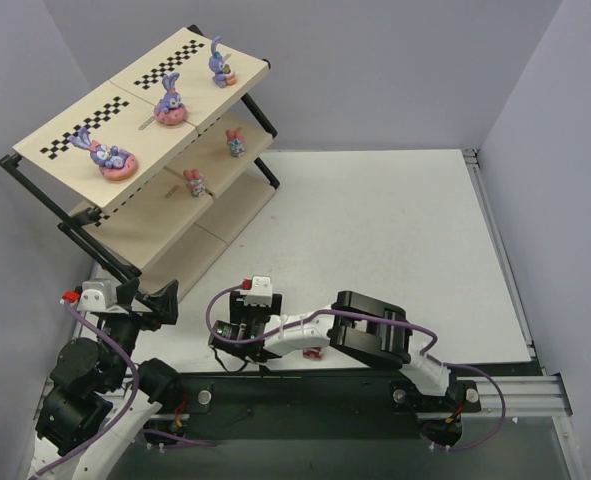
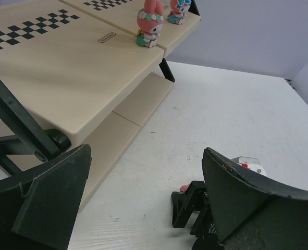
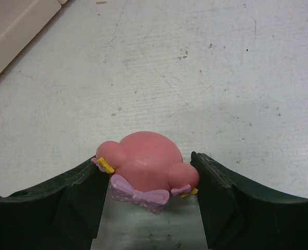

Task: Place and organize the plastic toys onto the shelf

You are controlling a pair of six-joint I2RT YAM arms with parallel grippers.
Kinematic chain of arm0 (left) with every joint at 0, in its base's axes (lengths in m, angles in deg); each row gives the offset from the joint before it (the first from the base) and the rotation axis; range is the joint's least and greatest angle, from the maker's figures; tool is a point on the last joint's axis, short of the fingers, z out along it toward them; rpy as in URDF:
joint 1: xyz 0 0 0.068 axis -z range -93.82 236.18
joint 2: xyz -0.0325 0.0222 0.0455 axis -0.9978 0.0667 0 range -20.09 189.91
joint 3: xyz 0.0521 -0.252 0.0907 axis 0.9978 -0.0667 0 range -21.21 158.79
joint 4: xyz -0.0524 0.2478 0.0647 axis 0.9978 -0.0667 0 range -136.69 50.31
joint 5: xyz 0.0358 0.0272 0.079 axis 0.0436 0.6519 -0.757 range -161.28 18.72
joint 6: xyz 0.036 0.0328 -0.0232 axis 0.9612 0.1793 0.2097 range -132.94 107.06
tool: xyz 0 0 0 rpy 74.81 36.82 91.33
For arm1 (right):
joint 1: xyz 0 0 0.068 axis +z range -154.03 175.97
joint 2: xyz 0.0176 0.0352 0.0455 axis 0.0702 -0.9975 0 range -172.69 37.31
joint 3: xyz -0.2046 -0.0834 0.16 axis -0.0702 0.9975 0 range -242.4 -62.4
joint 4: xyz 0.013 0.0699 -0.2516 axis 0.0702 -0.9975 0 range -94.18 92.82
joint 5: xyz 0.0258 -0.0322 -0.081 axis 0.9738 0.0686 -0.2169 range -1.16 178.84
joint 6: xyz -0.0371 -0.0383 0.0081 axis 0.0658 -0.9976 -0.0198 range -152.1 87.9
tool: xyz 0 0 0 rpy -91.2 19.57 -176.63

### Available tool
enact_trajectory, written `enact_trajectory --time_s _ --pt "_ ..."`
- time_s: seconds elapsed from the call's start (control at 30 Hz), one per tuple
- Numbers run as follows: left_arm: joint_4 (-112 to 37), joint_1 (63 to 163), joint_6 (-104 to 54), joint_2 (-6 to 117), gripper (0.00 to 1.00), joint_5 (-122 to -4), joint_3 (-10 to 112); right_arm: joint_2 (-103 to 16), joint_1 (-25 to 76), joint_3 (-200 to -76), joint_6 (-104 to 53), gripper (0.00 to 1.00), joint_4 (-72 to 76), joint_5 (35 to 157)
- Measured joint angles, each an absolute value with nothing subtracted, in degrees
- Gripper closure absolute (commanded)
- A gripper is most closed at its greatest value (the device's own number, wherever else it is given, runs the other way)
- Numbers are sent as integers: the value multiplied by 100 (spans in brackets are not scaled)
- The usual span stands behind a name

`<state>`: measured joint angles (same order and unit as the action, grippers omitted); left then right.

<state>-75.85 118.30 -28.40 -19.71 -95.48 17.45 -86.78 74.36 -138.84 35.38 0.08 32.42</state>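
Right claw (image 3: 147,169) sits low on the white table (image 3: 206,62), lower centre of your wrist view. Its jaws straddle a pink round-eared figure (image 3: 143,156) w/ yellow bows and a lilac dotted bow. Pads (image 3: 86,192) look right at its ears, but you can't tell if they pinch. Left claw (image 2: 146,156) hangs wide apart, bottom left of top view. Shelf (image 1: 75,140), upper left: 3 purple bunnies (image 1: 170,100) on top board, 2 pink figures (image 1: 193,182) on mid tier.

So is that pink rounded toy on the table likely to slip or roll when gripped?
The pink rounded plastic figurine looks hard and smooth, so probably rigid but slippery. Its curved sides may squirt from a squeeze; lying flat, rolling seems unlikely.
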Motion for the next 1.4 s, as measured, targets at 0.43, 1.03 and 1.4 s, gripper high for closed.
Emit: enact_trajectory --time_s 0.43,1.03,1.4 --pt "-7585 11821 -2838 -1971 3 -9505 1745 -8936 7441 -13781 3051 16 847 2564" --pt "-7585 11795 -2838 -1971 3 -9500 1745 -9596 7397 -15088 4624 20 -1033 2258" --pt "-7585 11788 -2836 -1971 3 -9487 1745 -9741 7399 -15388 6106 23 -1996 2064"
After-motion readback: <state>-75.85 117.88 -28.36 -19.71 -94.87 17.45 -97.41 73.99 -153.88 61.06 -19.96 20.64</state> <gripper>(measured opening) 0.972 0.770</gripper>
